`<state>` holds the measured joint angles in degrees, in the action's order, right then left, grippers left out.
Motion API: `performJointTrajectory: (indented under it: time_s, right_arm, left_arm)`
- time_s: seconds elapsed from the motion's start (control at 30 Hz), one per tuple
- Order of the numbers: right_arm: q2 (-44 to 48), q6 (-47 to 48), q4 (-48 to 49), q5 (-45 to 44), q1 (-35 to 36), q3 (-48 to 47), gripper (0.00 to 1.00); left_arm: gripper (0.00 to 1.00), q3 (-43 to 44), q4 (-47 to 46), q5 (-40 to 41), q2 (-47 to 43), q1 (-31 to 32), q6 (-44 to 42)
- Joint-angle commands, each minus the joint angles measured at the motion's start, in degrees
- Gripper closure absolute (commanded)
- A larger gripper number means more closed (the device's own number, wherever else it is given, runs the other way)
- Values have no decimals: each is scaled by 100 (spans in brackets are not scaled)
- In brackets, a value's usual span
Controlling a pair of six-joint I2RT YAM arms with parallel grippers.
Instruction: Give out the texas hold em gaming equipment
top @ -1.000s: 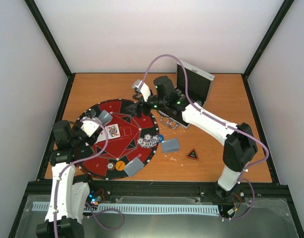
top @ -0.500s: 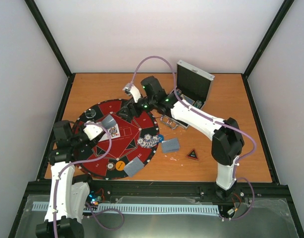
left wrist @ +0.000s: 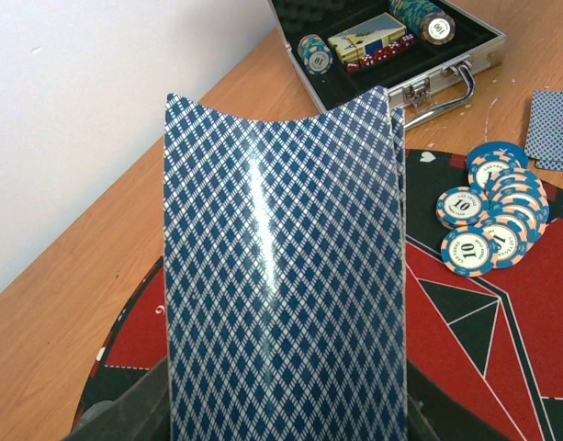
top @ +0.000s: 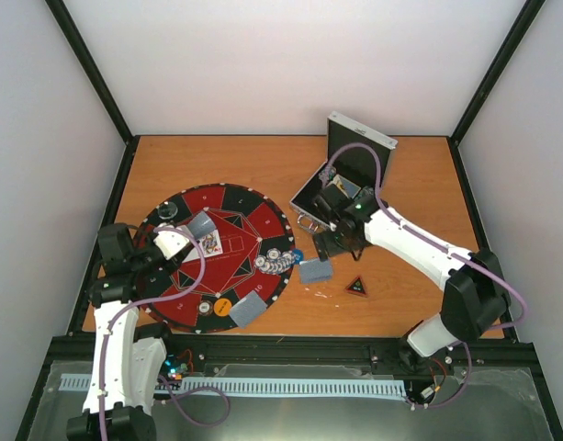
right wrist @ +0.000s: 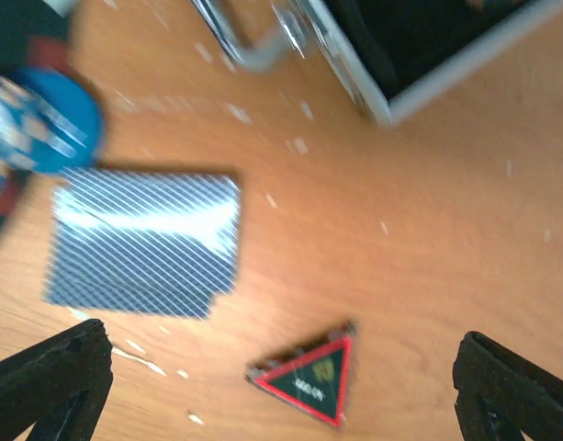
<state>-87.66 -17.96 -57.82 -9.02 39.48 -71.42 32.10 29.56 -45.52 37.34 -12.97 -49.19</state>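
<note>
right pincer hangs empty, jaws spread wide, over the triangle marker at the lower centre of its blurred wrist view. a loose card pile lies to the upper left of the marker. left pincer is clamped on a bowed deck that fills the middle of its own view.

likely risks: a descent could skid the flat marker across the smooth wood or scatter the card pile, and the bent deck might spring free.

surface: orange-brown tabletop flecked with white scuffs, round mat at left, open case at upper right. plain white walls, black corner posts.
</note>
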Motion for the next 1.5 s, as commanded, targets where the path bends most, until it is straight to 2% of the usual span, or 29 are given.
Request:
performJointTrajectory:
  time_s: [0.0, 0.27, 0.63, 0.9, 1.3, 1.47]
  right_arm:
    - [300, -522, -158, 296, -425, 881, 0]
    - [28, -433, 401, 1085, -644, 1684, 0]
    - [-214, -422, 520, 983, -697, 2158, 0]
    - [-340, -408, 629, 1192, -699, 2297, 11]
    - [-455, -380, 682, 1103, -704, 2336, 22]
    - [-533, -340, 627, 1051, -705, 2268, 32]
  left_arm:
    - [62, 93, -155, -230, -32, -21, 34]
    - [62, 104, -65, -203, -78, -21, 40]
    - [62, 112, -82, -199, -69, -22, 39]
    - [62, 111, -82, -192, -69, -21, 41]
    - [62, 101, -108, -177, -58, -21, 57]
    - [62, 104, -107, -170, -78, -26, 67]
